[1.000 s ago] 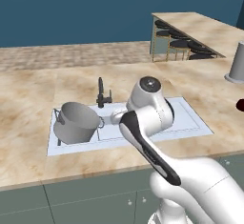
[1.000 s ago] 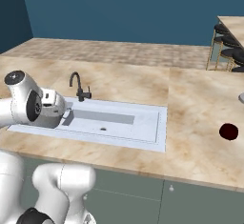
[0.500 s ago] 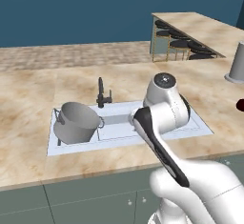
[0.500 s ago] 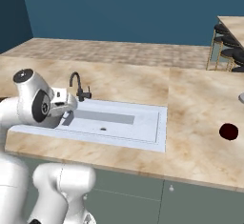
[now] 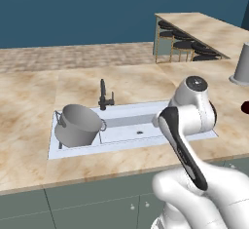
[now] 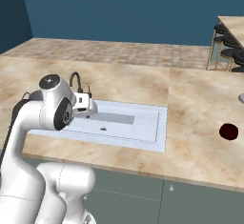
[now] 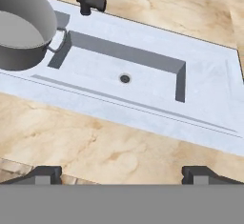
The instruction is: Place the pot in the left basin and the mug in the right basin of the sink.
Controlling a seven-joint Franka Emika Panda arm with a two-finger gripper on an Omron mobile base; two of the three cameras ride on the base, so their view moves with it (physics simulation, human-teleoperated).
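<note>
Beige marble counter (image 6: 190, 104), white sink (image 5: 131, 125), dark blue wall (image 6: 133, 8)

Right basin (image 7: 143, 77) bare, open from above; pot (image 5: 78, 124) fills left basin (image 5: 61, 143); faucet (image 5: 104, 96) stands behind.

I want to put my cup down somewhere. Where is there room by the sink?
The right basin is bare, between the pot and the sink's far rim. The counter between the sink and the mug is also free. It is crowded at the left basin, where the pot sits beside the faucet.
</note>
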